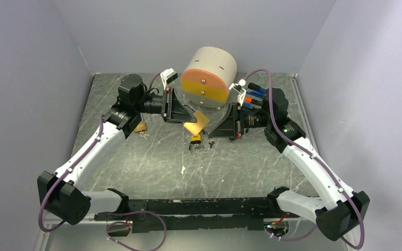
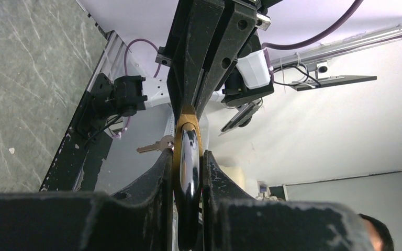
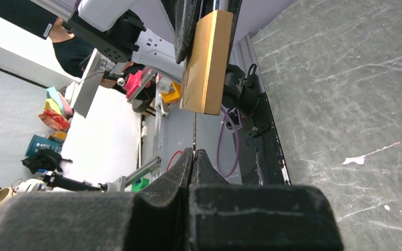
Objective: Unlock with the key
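My left gripper (image 1: 187,113) is shut on a brass padlock (image 1: 197,123) and holds it above the table's middle. In the left wrist view the jaws (image 2: 188,157) clamp the padlock's brass body and chrome shackle (image 2: 187,157). My right gripper (image 1: 215,128) faces it from the right. In the right wrist view it (image 3: 193,152) is shut on a thin key (image 3: 194,133), seen edge-on, which runs up to the padlock's (image 3: 207,63) underside. Whether the key is inside the keyhole is hidden. A spare key (image 2: 157,145) hangs beside the padlock.
A beige cylinder with an orange and yellow face (image 1: 208,73) stands at the back. A second brass padlock with keys (image 1: 141,127) lies by the left arm. A small yellow and dark object (image 1: 194,140) lies below the grippers, and a white scrap (image 1: 182,169) lies nearer.
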{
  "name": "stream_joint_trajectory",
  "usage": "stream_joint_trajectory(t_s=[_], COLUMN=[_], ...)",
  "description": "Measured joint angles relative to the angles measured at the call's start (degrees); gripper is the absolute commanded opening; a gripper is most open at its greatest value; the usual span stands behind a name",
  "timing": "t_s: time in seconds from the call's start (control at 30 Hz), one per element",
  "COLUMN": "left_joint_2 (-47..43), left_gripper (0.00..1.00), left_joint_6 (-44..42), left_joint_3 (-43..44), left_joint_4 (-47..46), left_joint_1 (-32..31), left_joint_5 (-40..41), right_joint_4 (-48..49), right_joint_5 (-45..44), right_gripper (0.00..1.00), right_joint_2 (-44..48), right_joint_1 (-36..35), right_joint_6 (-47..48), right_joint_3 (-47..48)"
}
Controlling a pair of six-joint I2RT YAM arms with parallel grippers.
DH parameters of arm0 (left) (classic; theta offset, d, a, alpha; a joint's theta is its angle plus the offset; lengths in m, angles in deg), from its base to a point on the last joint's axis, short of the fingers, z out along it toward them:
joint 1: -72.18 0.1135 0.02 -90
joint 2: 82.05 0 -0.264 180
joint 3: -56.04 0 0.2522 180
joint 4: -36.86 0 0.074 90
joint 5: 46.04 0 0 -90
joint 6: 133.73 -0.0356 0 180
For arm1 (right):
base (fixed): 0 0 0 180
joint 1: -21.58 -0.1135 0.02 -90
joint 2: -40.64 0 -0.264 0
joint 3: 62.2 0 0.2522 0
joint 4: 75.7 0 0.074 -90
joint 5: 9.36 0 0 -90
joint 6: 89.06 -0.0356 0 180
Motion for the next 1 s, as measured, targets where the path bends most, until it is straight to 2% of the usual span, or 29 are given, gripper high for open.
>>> stream_joint_trajectory(t_s=[0.3, 0.63, 0.8, 1.0], left_joint_2=[0.0, 0.0, -0.04, -1.49], left_gripper=[0.03, 0.03, 0.03, 0.02], left_joint_6=[-0.33, -1.7, -2.14, -1.73], left_joint_3=[-0.28, -0.35, -0.94, -1.79], left_joint_4=[-0.33, -0.55, -0.83, -3.91], left_joint_1=[-0.66, -1.09, -2.05, -2.45], left_joint_5=[0.04, 0.68, 1.73, 4.2], right_joint_4=[-0.11, -5.07, -3.61, 2.8], right_joint_5=[1.09, 1.73, 1.29, 3.48], right_gripper=[0.0, 0.0, 0.0, 0.0], right_joint_2=[-1.27, -5.11, -5.62, -6.84], right_joint_1=[0.0, 0.11, 0.24, 0.7], right_joint_6=[-0.66, -0.68, -3.58, -11.45], right_joint_3=[0.26, 4.79, 4.96, 4.39])
